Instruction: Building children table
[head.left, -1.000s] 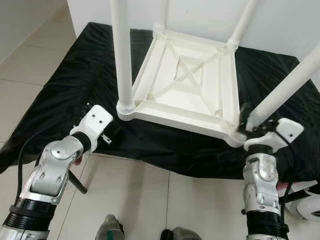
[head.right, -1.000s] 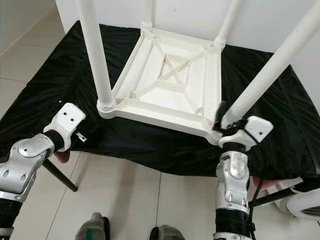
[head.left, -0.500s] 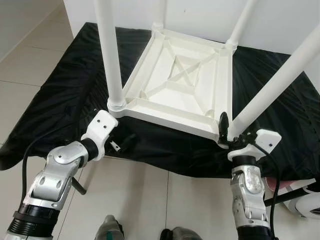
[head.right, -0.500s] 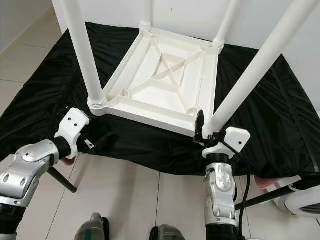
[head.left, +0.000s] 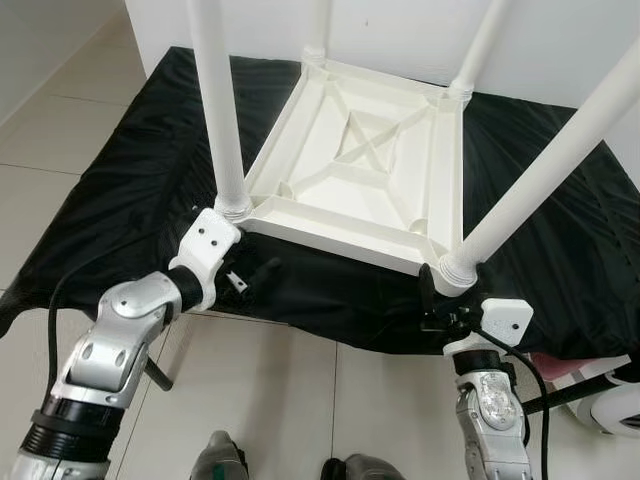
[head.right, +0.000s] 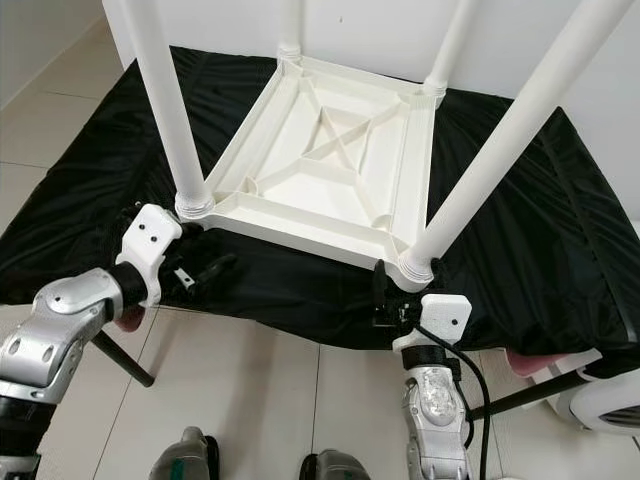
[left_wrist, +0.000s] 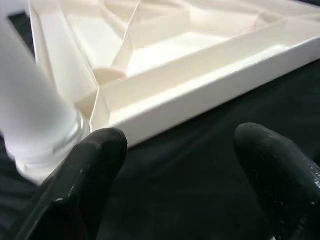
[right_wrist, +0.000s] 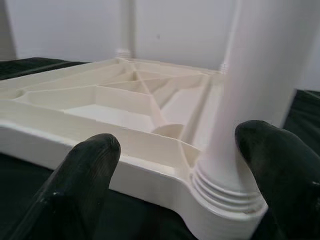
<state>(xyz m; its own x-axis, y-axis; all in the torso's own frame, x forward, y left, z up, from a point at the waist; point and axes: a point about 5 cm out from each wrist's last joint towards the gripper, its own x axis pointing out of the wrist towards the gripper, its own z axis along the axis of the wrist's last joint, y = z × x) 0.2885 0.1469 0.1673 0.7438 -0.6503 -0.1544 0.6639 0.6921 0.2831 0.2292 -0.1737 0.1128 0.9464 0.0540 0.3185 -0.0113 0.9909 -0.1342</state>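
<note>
A white plastic children's table (head.left: 350, 170) lies upside down on a black cloth (head.left: 130, 170), with its legs pointing up. My left gripper (head.left: 250, 278) is open over the cloth, just in front of the corner that carries the near-left leg (head.left: 215, 100). The left wrist view has that leg's base (left_wrist: 35, 130) and the front rim (left_wrist: 210, 95) beyond the open fingers (left_wrist: 85, 175). My right gripper (head.left: 432, 300) is open and empty, just below the near-right leg's ribbed collar (right_wrist: 225, 200). That leg (head.left: 540, 190) rises slanted between the right fingertips (right_wrist: 280, 165) in the right wrist view.
The cloth's front edge hangs over a tiled floor (head.left: 300, 400). A white wall stands behind the table. A thin black rod (head.left: 155, 372) leans by my left arm. A white object (head.left: 615, 405) and a black bar sit low at the right. My feet (head.left: 220, 460) are at the bottom.
My right gripper has come off the near-right leg and dropped back below its collar. My left gripper has moved forward up to the near-left corner. The table has shifted slightly.
</note>
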